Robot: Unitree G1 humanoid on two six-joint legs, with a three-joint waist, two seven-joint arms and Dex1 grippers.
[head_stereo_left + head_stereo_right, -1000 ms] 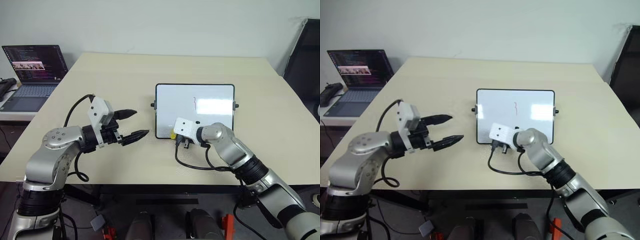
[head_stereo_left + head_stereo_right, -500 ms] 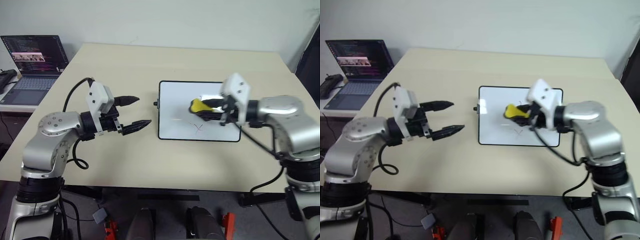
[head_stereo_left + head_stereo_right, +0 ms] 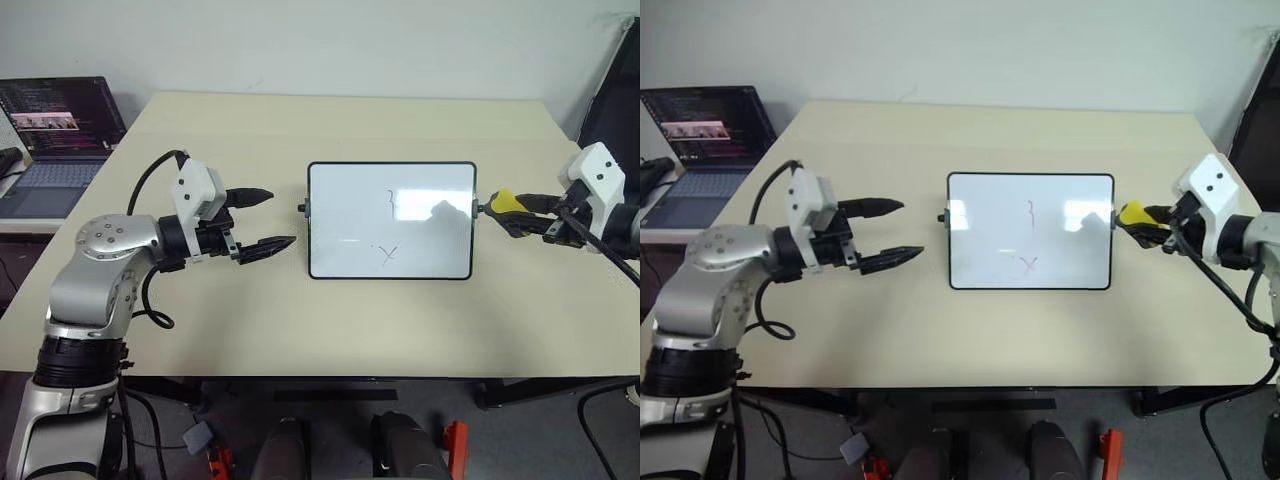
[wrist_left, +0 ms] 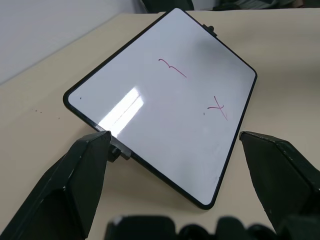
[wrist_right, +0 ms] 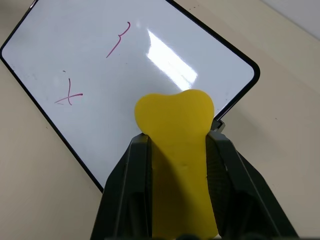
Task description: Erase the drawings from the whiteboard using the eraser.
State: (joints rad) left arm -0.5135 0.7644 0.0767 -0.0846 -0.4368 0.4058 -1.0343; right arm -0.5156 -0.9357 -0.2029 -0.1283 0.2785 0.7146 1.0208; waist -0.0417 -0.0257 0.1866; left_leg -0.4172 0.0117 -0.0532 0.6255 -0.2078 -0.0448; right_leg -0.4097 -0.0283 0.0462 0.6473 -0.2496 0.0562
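My right gripper (image 3: pixel 522 214) pinches the yellow eraser (image 3: pixel 503 203) just off the right edge of the whiteboard (image 3: pixel 390 220), which lies flat mid-table with drawings (image 3: pixel 389 254) unerased, while my left gripper (image 3: pixel 263 219) gapes wide beside it.

The glossy white whiteboard with its thin black frame (image 3: pixel 391 220) lies flat on the beige tabletop (image 3: pixel 300 320), bare table on every side of it. Left of the board, the left gripper (image 3: pixel 262 220) stands with spread fingers. Beyond its right edge, the right gripper (image 3: pixel 530 214) clamps the yellow eraser (image 3: pixel 503 203).
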